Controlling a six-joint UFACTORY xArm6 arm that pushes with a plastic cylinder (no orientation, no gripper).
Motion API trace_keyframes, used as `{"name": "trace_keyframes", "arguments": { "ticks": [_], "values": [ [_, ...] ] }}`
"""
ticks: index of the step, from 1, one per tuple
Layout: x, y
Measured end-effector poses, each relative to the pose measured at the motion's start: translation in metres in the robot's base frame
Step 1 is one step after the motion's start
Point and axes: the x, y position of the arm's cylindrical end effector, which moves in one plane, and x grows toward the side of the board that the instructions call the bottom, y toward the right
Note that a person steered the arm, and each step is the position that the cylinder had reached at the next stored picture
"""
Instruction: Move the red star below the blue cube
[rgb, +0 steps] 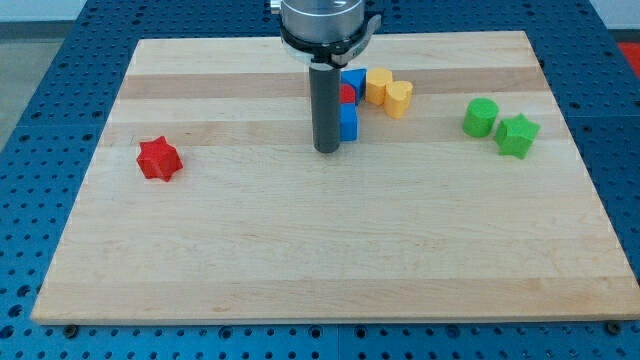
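Observation:
The red star (158, 159) lies at the view's left on the wooden board (330, 250), far from the other blocks. The blue cube (348, 122) stands near the view's top centre, partly hidden behind the rod. My tip (327, 150) rests on the board just left of and slightly below the blue cube, touching or nearly touching it. The red star is far to the left of my tip.
A red block (346, 94) and another blue block (355, 79) sit just above the blue cube. A yellow block (378, 85) and a yellow heart (398, 98) lie to their right. A green cylinder (481, 117) and a green star (517, 135) sit at the right.

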Motion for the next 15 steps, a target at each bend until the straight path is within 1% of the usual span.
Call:
{"name": "trace_keyframes", "arguments": {
  "ticks": [2, 4, 6, 8, 9, 10, 12, 14, 15],
  "values": [
    [0.0, -0.007],
    [-0.002, -0.077],
    [-0.04, -0.16],
    [-0.03, -0.252],
    [-0.006, -0.27],
    [0.018, -0.265],
    [0.021, -0.21],
    [0.048, -0.162],
    [0.048, -0.143]
  ]
}}
